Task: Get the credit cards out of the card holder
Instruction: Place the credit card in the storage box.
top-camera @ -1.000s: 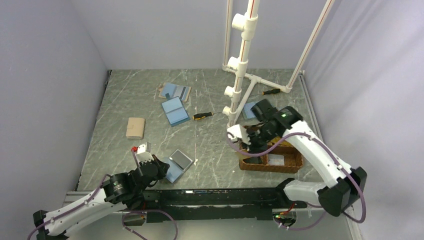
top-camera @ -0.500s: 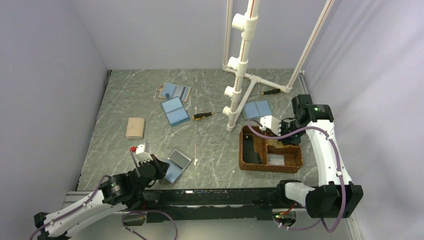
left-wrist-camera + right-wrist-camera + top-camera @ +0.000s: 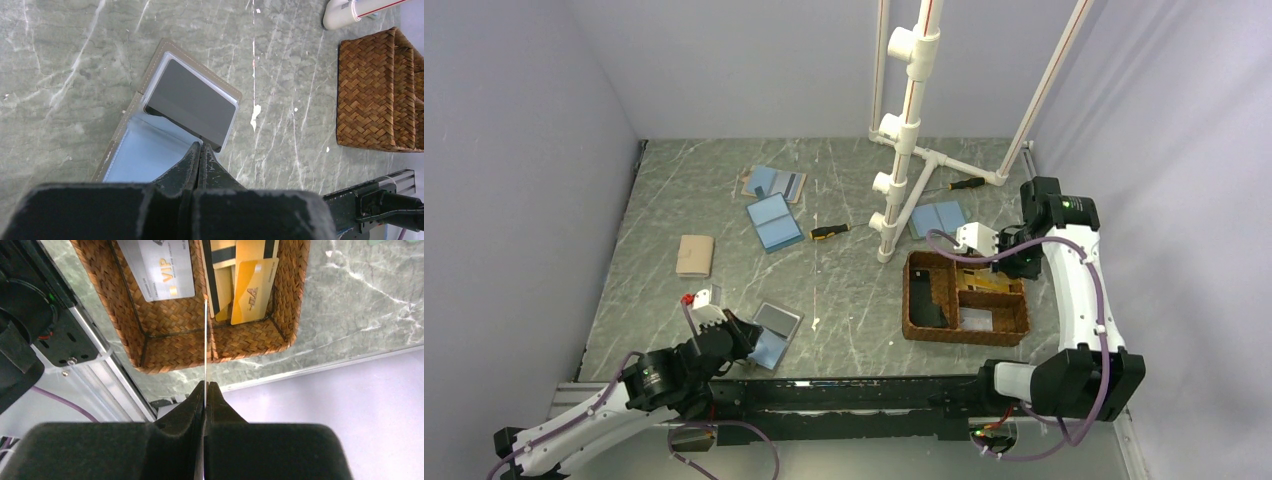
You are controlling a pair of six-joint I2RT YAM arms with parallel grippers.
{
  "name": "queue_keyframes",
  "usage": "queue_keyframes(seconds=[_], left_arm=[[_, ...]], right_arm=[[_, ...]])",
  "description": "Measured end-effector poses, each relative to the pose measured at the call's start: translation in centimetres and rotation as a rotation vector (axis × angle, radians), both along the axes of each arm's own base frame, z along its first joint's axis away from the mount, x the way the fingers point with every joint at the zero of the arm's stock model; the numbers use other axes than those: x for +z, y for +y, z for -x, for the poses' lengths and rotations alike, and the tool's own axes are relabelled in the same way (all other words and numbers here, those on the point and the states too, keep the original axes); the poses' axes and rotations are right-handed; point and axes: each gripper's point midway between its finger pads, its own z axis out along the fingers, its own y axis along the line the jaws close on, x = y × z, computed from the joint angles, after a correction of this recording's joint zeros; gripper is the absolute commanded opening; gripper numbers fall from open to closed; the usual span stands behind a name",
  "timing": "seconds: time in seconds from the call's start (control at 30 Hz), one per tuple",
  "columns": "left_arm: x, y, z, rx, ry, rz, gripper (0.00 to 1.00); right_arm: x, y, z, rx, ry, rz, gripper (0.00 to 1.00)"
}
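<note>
Near the front left of the grey marbled table [image 3: 854, 295], a flat bifold card holder [image 3: 140, 155] with a tan edge, lying open: light blue leaf toward the arm, dark grey credit card [image 3: 192, 102] in the pocket of the far leaf. On it the left claw [image 3: 200, 146], pressed together and holding the holder by its blue leaf, tips down right at the near edge of the grey card. To the right, well apart from the holder, a brown wicker tray [image 3: 911, 300] with compartments. Above its far side the right claw [image 3: 205, 384], closed tight on a thin pale card [image 3: 205, 340] seen only edge-on, in line with a divider of the tray. Inside the tray, a silver card [image 3: 160, 267] marked VIP in one compartment, gold cards [image 3: 252, 290] with black stripes in the next. Farther back on the table, three more open blue holders [image 3: 774, 222], one closed tan holder [image 3: 695, 255], two screwdrivers [image 3: 829, 231] and a white pipe frame [image 3: 904, 130].
</note>
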Motion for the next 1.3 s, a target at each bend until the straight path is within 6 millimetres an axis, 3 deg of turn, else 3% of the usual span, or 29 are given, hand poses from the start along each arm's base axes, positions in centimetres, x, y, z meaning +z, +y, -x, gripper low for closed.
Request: queue_keyframes(seconds=[0.47, 1.07, 1.3], left_arm=[[0.0, 0.0, 0.0, 0.005, 0.003, 0.002, 0.00], [0.0, 0.0, 0.0, 0.003, 0.002, 0.000, 0.00], [0.0, 0.0, 0.0, 0.000, -0.001, -0.005, 0.00]], right_arm=[[0.2, -2.8, -1.1, 0.006, 0.028, 0.146, 0.00], [-0.3, -4.2, -1.4, 0.010, 0.079, 0.223, 0.00], [-0.1, -3.9, -2.9, 0.045, 0.033, 0.262, 0.00]])
